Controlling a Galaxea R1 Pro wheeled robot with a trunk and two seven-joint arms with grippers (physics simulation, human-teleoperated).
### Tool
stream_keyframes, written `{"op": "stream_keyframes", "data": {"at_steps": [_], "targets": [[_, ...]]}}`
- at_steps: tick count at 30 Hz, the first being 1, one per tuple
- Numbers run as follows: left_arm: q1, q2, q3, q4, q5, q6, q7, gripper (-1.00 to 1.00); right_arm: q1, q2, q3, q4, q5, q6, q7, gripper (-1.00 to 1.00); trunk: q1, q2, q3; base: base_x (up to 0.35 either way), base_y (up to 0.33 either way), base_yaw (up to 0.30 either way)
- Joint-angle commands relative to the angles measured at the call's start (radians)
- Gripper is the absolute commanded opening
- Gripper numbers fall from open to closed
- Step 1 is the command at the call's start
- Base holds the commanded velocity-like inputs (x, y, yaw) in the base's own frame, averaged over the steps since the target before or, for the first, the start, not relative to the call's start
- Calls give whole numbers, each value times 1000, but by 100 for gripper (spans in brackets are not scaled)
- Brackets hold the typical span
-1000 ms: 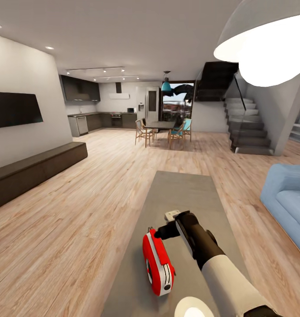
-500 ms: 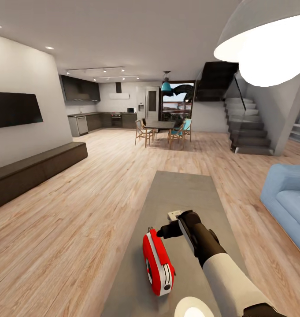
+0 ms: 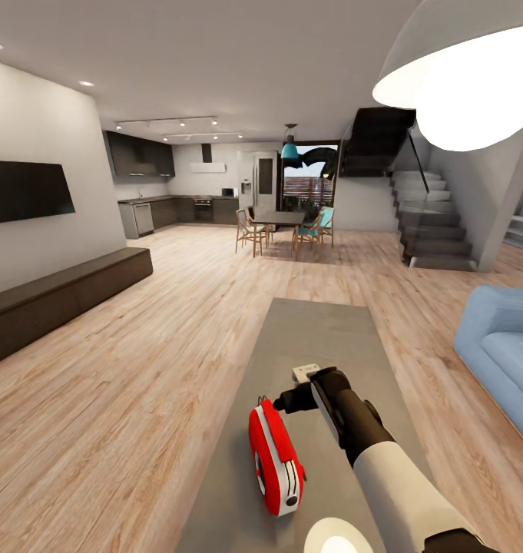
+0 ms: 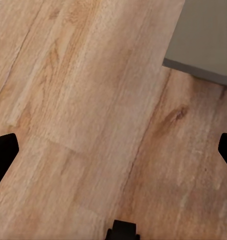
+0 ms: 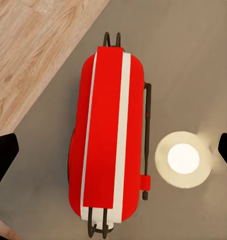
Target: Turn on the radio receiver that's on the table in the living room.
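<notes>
The right gripper [image 3: 280, 402] hangs just above the radio receiver [image 3: 275, 458], which lies near the edge of the table [image 3: 322, 338] in the living room. In the right wrist view its black fingers [image 5: 3, 157] are spread wide apart. I think the reaching step is under way; next the arm must go down and touch the radio. The radio is red with white stripes and a thin handle [image 5: 147, 125]. The left gripper [image 4: 113, 155] is spread too, over the wood floor [image 4: 83, 100].
</notes>
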Motion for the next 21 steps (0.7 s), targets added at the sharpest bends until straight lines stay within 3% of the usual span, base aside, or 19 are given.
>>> {"op": "stream_keyframes", "data": {"at_steps": [1,21], "targets": [[0,1,1,0,0,0,1,100,0,0,0,0,0,-1,0,100,0,0,0,0,0,0],[0,6,3,4,-3,1,1,100,0,0,1,0,-1,-1,-1,100,0,0,0,0,72,0]]}}
